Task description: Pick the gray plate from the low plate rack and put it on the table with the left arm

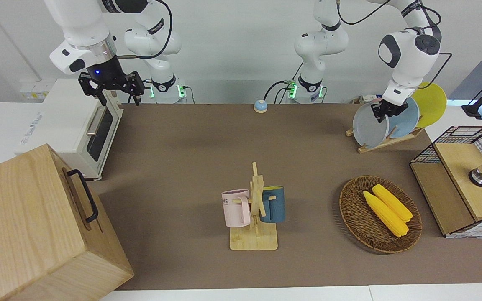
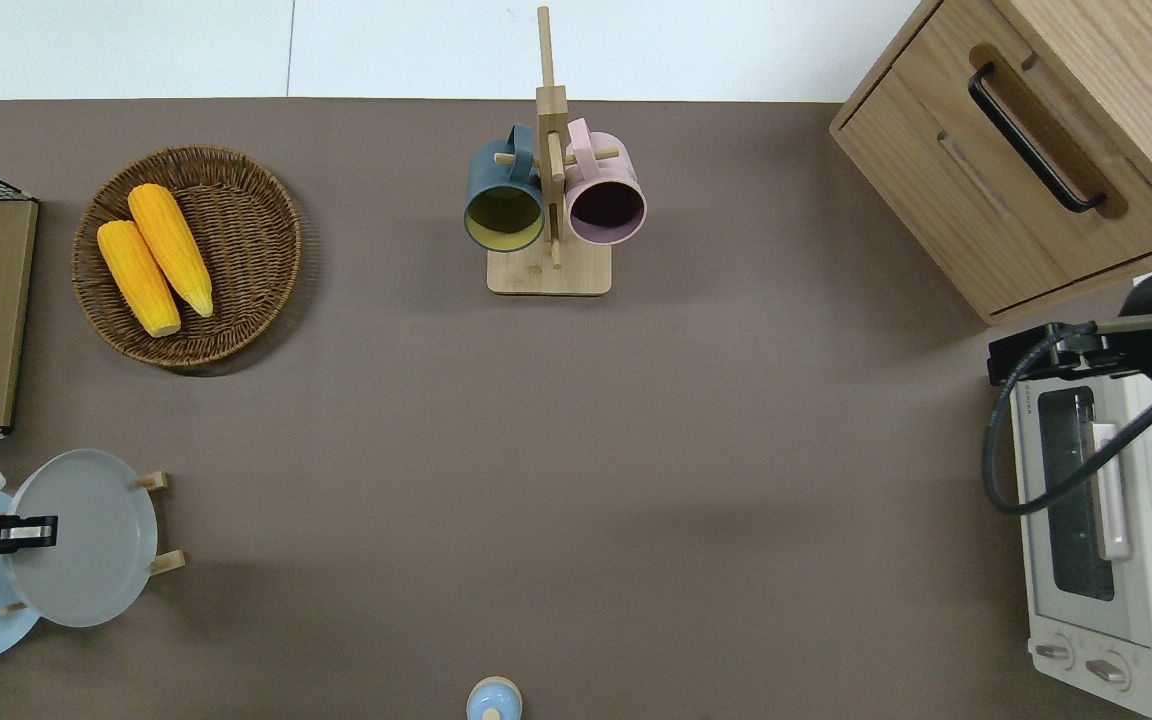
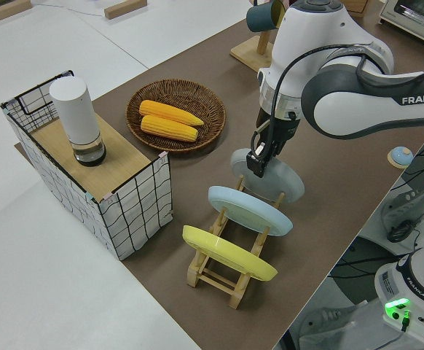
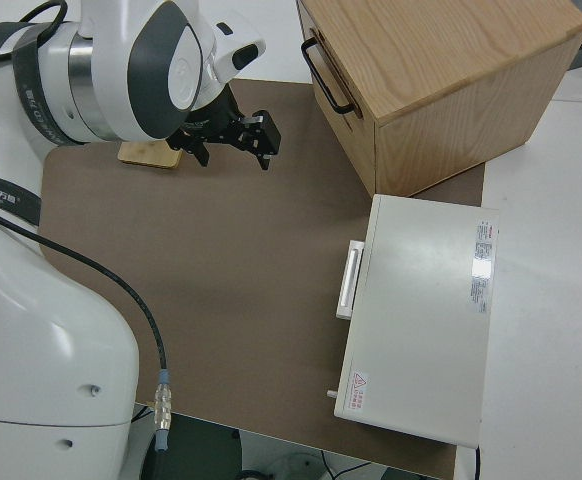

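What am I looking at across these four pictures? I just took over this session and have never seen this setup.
These are two white robot arms at a brown table, each ending in a black two-finger tool. One picture faces the robots from across the table, one looks straight down, and two look from the sides.

The left tool is at work: its fingers are closed on the upper rim of the gray plate, which stands in the low plate rack next to a light blue plate and a yellow plate. The right tool is parked, fingers open.

Also on the table: a wicker basket with two corn cobs, a mug tree with a pink mug and a dark blue mug, a wooden cabinet, a toaster oven and a wire crate.
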### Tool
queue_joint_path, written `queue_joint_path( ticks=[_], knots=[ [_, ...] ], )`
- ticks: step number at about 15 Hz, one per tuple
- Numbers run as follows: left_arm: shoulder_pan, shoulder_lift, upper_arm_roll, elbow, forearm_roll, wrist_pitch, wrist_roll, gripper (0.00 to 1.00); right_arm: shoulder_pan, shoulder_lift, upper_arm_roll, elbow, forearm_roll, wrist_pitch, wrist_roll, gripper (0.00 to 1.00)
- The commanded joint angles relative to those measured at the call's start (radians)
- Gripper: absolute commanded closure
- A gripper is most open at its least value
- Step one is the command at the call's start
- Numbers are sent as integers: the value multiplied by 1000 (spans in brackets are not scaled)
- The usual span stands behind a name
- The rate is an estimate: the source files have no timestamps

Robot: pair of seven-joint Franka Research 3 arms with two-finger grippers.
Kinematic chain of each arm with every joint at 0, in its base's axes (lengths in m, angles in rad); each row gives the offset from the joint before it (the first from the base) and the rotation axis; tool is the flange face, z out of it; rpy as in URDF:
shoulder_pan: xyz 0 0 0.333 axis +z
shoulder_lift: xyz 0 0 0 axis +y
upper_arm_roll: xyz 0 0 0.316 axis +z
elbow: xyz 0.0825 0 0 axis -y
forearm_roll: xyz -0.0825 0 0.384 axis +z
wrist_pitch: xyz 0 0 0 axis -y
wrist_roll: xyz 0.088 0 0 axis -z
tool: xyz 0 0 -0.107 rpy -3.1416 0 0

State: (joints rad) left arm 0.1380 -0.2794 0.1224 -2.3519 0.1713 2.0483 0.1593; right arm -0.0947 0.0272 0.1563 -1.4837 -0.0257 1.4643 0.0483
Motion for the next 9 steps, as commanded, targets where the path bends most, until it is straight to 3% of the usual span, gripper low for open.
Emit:
queue_joint_path(
  ticks=[1,9],
  knots=[
    [5,-23,-3,-33,17,13,6,1000,7,0,-6,6,3,-1,4,17],
    [3,-38,-15,20,17,-62,-10,1000,7,0,-6,6,3,-2,4,17]
  ],
)
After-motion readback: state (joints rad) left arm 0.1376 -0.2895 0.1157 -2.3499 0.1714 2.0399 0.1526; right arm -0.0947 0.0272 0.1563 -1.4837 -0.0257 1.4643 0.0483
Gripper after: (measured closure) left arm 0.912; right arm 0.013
